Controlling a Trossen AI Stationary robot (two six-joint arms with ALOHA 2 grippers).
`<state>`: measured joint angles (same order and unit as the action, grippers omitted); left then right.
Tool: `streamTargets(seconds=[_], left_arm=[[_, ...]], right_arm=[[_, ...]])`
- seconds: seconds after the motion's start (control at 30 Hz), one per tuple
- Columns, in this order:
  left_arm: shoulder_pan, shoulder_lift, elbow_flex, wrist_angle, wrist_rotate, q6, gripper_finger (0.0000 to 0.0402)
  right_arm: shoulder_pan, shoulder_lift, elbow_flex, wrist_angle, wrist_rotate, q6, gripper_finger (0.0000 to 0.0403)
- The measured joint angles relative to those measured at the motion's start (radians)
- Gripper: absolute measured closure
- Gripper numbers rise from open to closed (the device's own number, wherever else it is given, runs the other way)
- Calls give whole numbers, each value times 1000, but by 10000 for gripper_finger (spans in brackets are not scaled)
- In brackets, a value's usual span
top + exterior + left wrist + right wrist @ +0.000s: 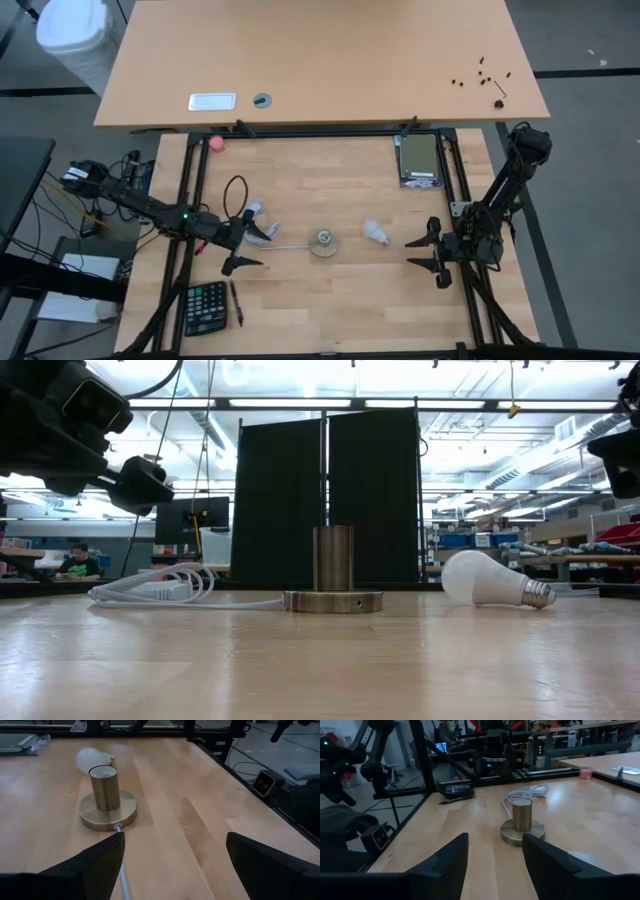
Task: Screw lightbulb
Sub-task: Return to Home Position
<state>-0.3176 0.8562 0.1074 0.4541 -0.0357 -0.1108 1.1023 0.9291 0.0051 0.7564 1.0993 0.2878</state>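
Observation:
The white lightbulb (376,232) lies on its side on the wooden table (330,300), its grey screw base (538,594) pointing toward the table's right. Left of it, the brass socket (323,242) stands upright on its round base (107,815), and a white cord (160,588) runs off to the left. My left gripper (254,246) hovers open left of the socket, and in its wrist view (172,855) it points right of the socket. My right gripper (412,252) stands open right of the bulb with nothing between its fingers (495,852). The bulb is partly in the right wrist view.
A calculator (207,307) and a pen (237,303) lie near the front left. A pink ball (216,143) sits at the far left and a grey box (420,160) at the far right. Black frame rails (190,200) border the table's sides.

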Motion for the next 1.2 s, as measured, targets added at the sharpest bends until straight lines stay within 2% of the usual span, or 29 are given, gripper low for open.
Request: streamTargets(seconds=[0.37,0.53,0.63,0.87,1.07,1.2], left_arm=[[0,-4,0,-2,0,1,48],[0,-98,-40,44,0,1,48],[0,-177,-99,104,-1,1,48],[0,-291,-99,37,-1,2,48],[0,-423,-99,14,-1,2,48],[0,-532,-99,-59,-1,2,48]], right_arm=[[0,-51,0,-2,-1,0,204],[-1,-162,0,-20,-1,0,204],[-10,-214,0,-90,-2,0,204],[-69,-349,0,-291,-3,0,204],[-184,-477,0,-571,-4,0,204],[-278,-551,0,-614,-4,0,204]])
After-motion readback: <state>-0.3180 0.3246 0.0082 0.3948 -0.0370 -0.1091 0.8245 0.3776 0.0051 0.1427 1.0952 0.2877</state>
